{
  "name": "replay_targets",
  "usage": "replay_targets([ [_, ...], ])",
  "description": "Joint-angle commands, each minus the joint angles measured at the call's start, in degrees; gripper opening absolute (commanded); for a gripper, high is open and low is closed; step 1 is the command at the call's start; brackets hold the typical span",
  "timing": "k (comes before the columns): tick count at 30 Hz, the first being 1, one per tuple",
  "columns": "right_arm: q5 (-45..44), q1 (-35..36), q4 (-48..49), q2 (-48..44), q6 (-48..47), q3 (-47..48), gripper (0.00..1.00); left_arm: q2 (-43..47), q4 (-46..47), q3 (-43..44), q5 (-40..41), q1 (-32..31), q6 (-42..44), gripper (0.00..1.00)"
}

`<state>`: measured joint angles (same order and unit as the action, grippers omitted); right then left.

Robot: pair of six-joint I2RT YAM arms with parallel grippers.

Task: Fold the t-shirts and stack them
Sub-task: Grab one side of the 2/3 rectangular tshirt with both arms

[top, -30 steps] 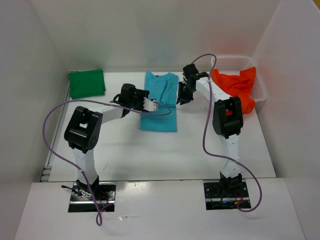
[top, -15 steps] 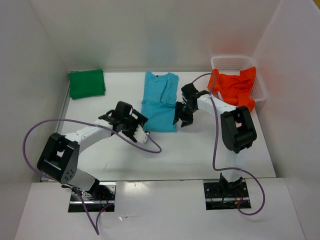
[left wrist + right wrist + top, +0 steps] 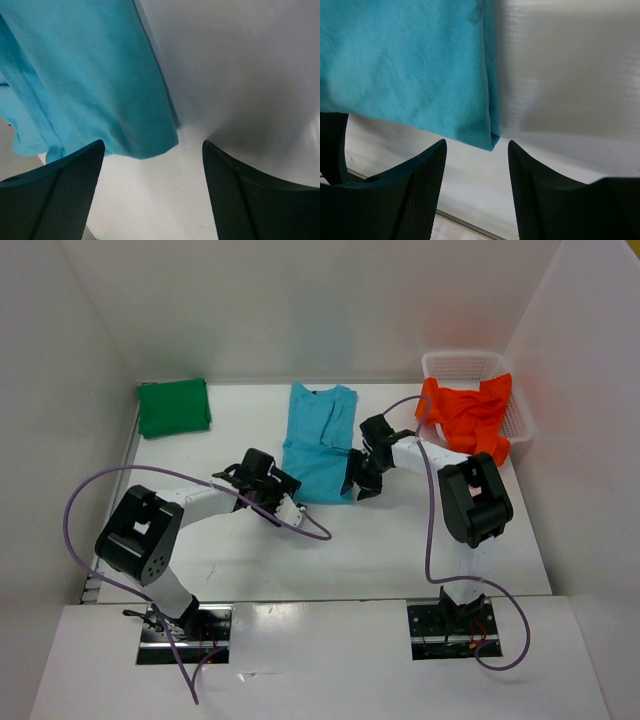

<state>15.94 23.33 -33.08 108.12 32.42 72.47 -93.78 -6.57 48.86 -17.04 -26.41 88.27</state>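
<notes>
A turquoise-blue t-shirt [image 3: 318,445] lies flat in a long strip at the table's middle. My left gripper [image 3: 291,508] sits low at its near left corner, open, with nothing between its fingers. In the left wrist view that corner [image 3: 150,150] lies just ahead of the gripper [image 3: 152,192]. My right gripper [image 3: 358,483] is open at the near right corner. In the right wrist view the folded corner [image 3: 491,140] lies just ahead of the gap of the gripper [image 3: 476,185]. A dark green t-shirt [image 3: 173,406] lies folded at the back left. An orange-red t-shirt [image 3: 468,415] is bunched in the basket.
A white mesh basket [image 3: 470,358] stands at the back right against the wall. White walls close in the table on the left, back and right. Purple cables loop from both arms over the table's near half.
Both arms have come down from beside the turquoise shirt's upper half to its near corners. Both grippers now stand wider open. The shirt has not moved.
</notes>
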Motion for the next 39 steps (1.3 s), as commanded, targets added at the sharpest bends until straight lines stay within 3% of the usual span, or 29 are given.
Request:
replay_targets([
  [1, 0.75, 0.84, 1.71, -2.82, 0.71, -1.44, 0.58, -2.19, -1.25, 0.09, -1.95, -1.09, -2.22, 0.84],
  [7, 1.28, 0.84, 1.70, -3.53, 1.24, -4.18, 0.59, -3.86, -1.25, 1.24, -3.00, -2.33, -3.28, 0.58],
  [11, 1.81, 0.84, 2.41, -1.42, 2.29, -4.18, 0.59, -5.88, 3.47, 1.24, -1.16, -2.33, -5.38, 0.40],
  [15, 1.02, 0.84, 4.25, -1.42, 3.87, -3.65, 0.59, -5.89, 4.63, 1.24, -0.54, -1.72, -6.62, 0.44],
  [18, 1.81, 0.84, 4.78, -0.10, 4.40, -3.03, 0.59, -5.89, 2.71, 1.76, -0.54, -1.71, -6.62, 0.72],
  [20, 2.51, 0.84, 5.30, 0.51, 4.40, -2.51, 0.59, -5.89, 2.17, 1.76, -0.54, -1.18, -6.62, 0.74],
  [23, 3.12, 0.84, 5.31, 2.09, 4.93, -1.98, 0.50, -5.36, 2.17, 1.24, -0.54, -0.66, -6.62, 0.72],
  [25, 3.82, 0.84, 4.69, 2.97, 4.93, -1.98, 0.44, -5.36, 2.17, 1.24, -0.54, -0.66, -6.62, 0.66],
  [26, 3.83, 0.84, 4.69, 3.50, 4.41, -1.98, 0.34, -5.36, 2.17, 1.24, -1.32, -0.66, -6.62, 0.56],
  [28, 3.83, 0.84, 4.69, 3.51, 4.40, -1.98, 0.24, -5.36, 2.17, 1.24, -1.94, -0.66, -6.62, 0.45],
  [29, 3.83, 0.84, 4.69, 3.51, 4.40, -1.98, 0.13, -5.36, 2.17, 1.24, -2.64, -0.66, -6.62, 0.40],
  [30, 3.83, 0.84, 4.69, 3.51, 4.40, -1.98, 0.08, -5.36, 2.17, 1.24, -2.65, -0.66, -6.62, 0.28],
  [32, 3.83, 0.84, 4.69, 3.51, 4.40, -1.98, 0.00, -5.36, 2.17, 2.03, -2.65, -1.97, -8.02, 0.20],
  [36, 3.30, 0.84, 3.64, 2.98, 3.09, -1.98, 0.00, -4.31, 0.16, 2.73, -3.88, -2.59, -8.03, 0.05],
  [39, 3.30, 0.84, 1.45, 0.61, 2.56, -3.38, 0.00, -2.91, -2.91, 2.73, -4.41, -3.20, -9.34, 0.00],
])
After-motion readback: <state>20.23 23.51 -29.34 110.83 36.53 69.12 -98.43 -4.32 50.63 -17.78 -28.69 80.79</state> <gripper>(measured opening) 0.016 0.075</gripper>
